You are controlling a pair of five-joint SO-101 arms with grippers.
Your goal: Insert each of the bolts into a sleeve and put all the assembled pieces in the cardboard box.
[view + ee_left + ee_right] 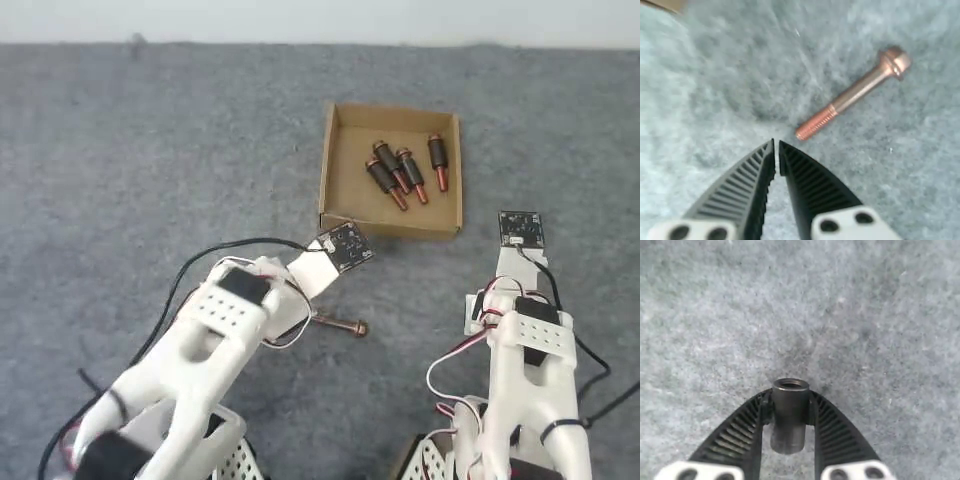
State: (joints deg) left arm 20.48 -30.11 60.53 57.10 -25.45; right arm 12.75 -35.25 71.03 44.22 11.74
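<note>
A copper bolt (852,92) lies loose on the grey carpet, also seen in the high view (340,324) just right of the left arm. My left gripper (776,146) is shut with nothing in it, its tips just short of the bolt's threaded end. My right gripper (789,399) is shut on a dark sleeve (789,412), bore end pointing away, held above the carpet. The cardboard box (332,160) at the back holds several assembled pieces (404,172).
Grey carpet (150,150) covers the whole table. The right arm (525,350) stands in front of the box's right corner. Cables trail from the left arm (215,320).
</note>
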